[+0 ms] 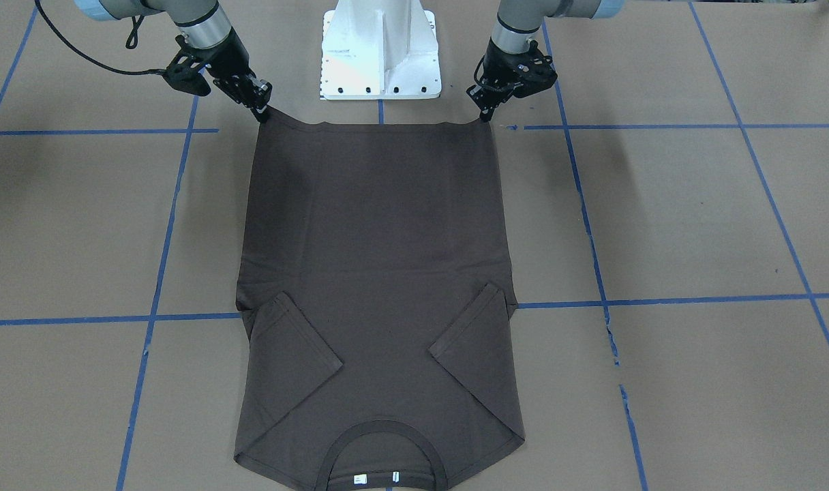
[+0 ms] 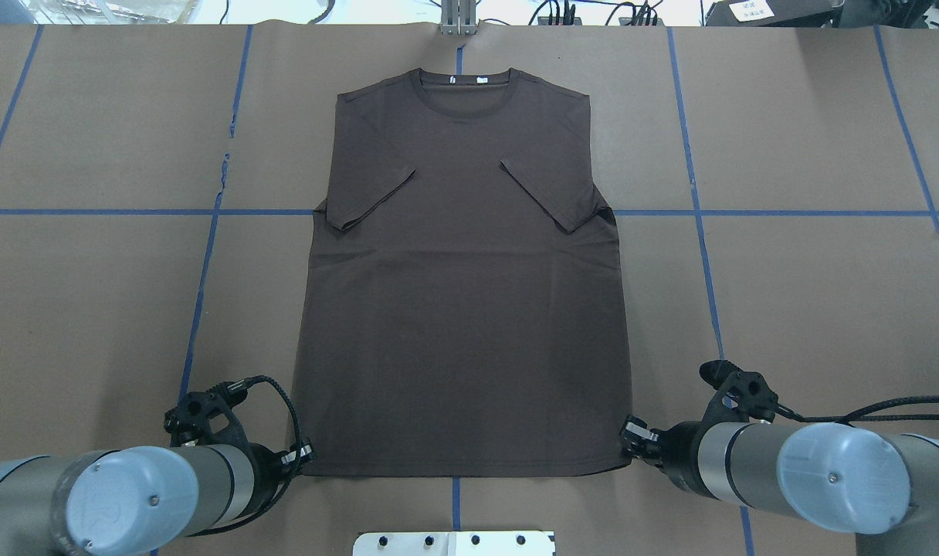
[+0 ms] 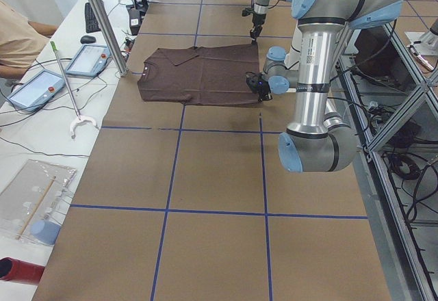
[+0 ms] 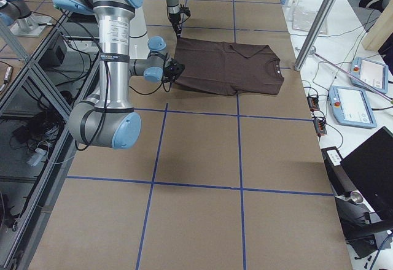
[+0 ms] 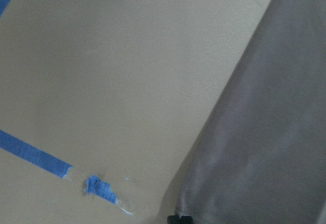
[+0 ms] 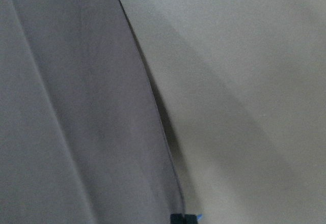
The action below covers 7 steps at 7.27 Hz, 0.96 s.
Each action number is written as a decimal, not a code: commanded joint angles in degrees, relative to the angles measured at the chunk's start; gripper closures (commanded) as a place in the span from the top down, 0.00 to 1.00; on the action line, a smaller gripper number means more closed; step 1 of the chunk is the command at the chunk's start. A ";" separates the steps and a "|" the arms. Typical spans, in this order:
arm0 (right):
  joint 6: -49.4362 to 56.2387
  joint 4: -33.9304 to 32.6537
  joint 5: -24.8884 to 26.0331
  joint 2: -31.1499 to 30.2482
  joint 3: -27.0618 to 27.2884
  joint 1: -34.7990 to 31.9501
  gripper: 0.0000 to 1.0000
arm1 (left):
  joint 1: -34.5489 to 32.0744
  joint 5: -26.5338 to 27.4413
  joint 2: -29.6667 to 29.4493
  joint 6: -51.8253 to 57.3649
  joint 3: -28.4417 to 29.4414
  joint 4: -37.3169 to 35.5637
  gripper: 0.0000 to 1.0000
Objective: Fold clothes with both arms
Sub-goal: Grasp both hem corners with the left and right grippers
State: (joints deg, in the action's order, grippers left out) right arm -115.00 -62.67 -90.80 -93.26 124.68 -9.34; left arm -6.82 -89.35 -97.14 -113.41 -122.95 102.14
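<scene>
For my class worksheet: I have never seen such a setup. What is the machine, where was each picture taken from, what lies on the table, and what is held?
Two robot arms work at a paper-covered table. One camera looks from behind the robot, one faces it, two watch from the table's ends, one rides each wrist. A dark brown T-shirt lies flat, sleeves folded inward, collar away from the robot. The left gripper and right gripper each seem to pinch a corner of its bottom hem.
</scene>
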 commanded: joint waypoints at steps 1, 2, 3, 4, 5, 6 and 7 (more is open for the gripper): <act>-0.05 0.00 -3.48 -3.84 6.76 1.86 0.00 | 4.43 -0.04 0.55 -2.68 -11.11 -10.08 0.00; -0.05 0.00 -4.72 -6.04 10.19 1.78 0.00 | 4.53 -0.21 0.46 -2.69 -14.56 -11.95 0.00; -0.05 0.00 -5.00 -5.62 13.53 -2.57 0.00 | 3.06 -0.56 0.55 -2.35 -18.68 -13.10 0.00; 0.12 0.00 -6.39 -5.27 13.22 -7.05 0.00 | -0.35 -0.74 -0.23 0.70 -18.73 -14.07 0.00; 0.64 -0.09 -7.97 -2.40 10.52 -12.15 0.00 | -5.00 -0.57 -3.20 7.00 -17.68 -13.99 0.00; 1.35 -0.26 -13.47 5.12 3.97 -19.59 0.00 | -12.35 -1.52 -7.41 14.80 -13.06 -13.99 0.00; 1.87 -0.35 -18.92 11.63 -3.32 -26.45 0.00 | -19.48 -4.14 -11.28 22.02 -6.49 -13.12 0.00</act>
State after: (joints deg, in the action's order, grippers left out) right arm -113.81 -62.89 -103.54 -89.34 129.31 -27.37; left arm -17.88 -91.19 -103.78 -100.18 -135.97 88.40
